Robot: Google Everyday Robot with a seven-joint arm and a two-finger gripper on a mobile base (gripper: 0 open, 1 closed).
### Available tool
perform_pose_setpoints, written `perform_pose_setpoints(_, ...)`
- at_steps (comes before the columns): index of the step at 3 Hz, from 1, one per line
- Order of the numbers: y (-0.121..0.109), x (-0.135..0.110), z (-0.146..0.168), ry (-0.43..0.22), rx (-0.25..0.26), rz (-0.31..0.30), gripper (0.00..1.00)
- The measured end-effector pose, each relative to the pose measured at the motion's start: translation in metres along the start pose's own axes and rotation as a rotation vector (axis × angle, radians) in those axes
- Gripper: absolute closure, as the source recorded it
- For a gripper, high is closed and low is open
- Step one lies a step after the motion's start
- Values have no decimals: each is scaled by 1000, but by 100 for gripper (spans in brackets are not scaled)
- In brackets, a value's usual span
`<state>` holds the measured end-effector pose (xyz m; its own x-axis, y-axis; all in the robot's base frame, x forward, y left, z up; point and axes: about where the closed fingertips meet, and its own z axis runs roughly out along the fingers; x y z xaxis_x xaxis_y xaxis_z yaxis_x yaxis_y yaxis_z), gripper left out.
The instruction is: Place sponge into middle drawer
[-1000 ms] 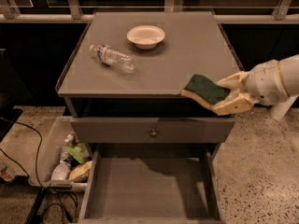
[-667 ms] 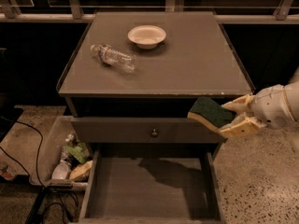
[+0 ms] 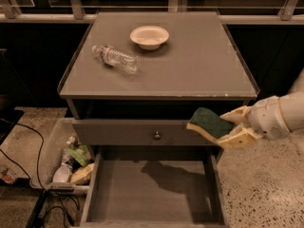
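Observation:
The sponge (image 3: 208, 123), pale yellow with a dark green top, is held in the air in front of the cabinet's right side, above the right rear part of the middle drawer (image 3: 152, 189). That drawer is pulled open, and its flat grey floor is bare with the arm's shadow on it. My gripper (image 3: 232, 126) reaches in from the right and is shut on the sponge's right end, with one cream finger above it and one below.
A white bowl (image 3: 149, 36) and a lying plastic bottle (image 3: 115, 58) are on the cabinet top (image 3: 199, 65). A closed drawer front with a round knob (image 3: 156, 136) sits above the open drawer. A bin of trash (image 3: 66, 163) stands on the floor at the left.
My gripper has carried the sponge off the cabinet top's right front edge and down in front of the cabinet, over the open drawer.

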<state>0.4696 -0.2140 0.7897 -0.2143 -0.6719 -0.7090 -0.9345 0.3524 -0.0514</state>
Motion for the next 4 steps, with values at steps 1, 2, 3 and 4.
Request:
perform_pose_setpoints(1,18,45,48,21,-18,25,100)
perform_pose_setpoints(2,33,82,98,8,-7,60,100)
perform_pose_setpoints(3,41,98,144,-20,28,78,100)
perform_pose_setpoints(4,38,119,188,-14,42,118,100)
